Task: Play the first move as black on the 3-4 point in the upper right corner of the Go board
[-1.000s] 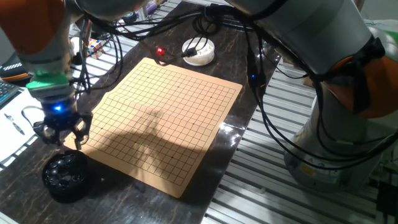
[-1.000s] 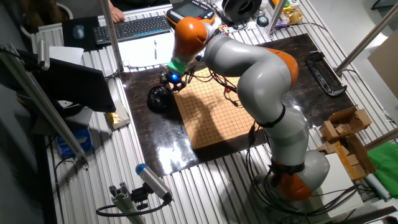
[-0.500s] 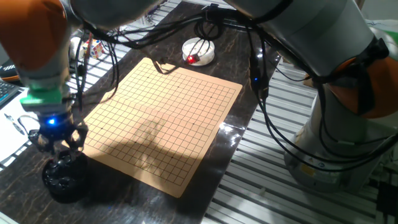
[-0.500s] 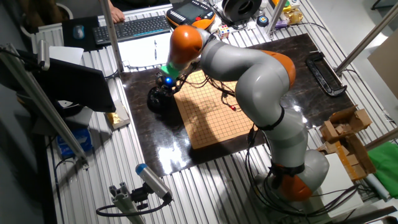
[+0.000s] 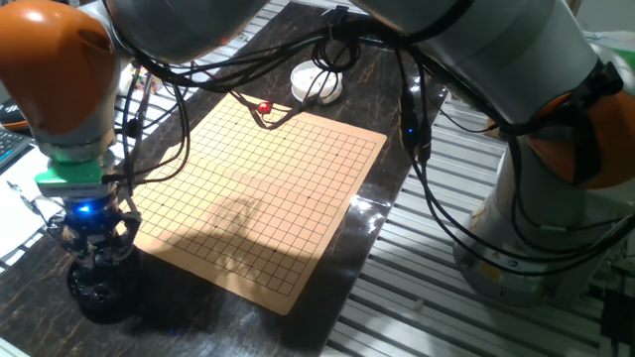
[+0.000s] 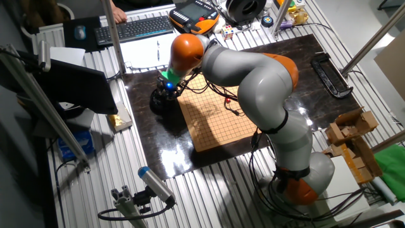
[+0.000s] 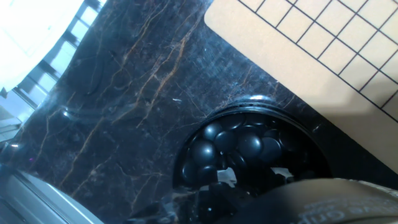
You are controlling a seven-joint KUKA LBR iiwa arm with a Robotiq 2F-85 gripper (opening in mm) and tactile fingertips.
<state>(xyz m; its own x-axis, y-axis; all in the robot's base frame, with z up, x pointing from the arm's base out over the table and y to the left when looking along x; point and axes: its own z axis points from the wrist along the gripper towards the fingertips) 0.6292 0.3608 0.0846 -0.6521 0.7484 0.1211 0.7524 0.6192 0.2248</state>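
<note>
We see the black stones heaped in a round dark bowl on the marble-patterned slab, just beside a corner of the Go board. The gripper hangs right over the bowl, fingers dipping toward the stones; we cannot tell whether it is grasping one. The board's grid carries no stones.

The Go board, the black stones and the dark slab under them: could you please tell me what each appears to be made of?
Go board: pale, matte tan sheet, probably wood or fibreboard, printed with thin black grid lines.
Black stones: glossy, with bright highlights; glass or polished plastic, hard to tell.
Slab: polished dark stone look, marble-like brown veins and reflections; possibly laminate.
</note>
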